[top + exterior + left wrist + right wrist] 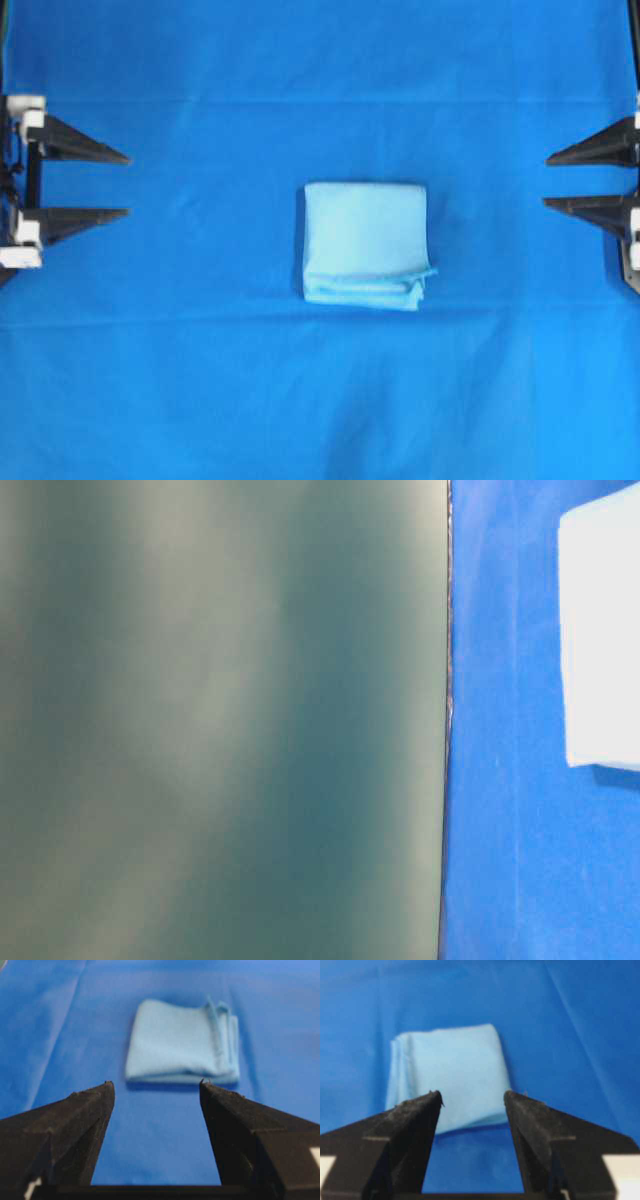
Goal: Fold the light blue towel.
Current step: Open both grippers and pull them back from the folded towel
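In the table-level view, most of the picture is filled by a blurred grey-green surface whose nature cannot be told. The light blue towel is cut off there by the right edge. In the overhead view, both arms are cut off by the side edges, so only the left gripper and right gripper are seen. The towel's layered edges are blurred in the left wrist view.
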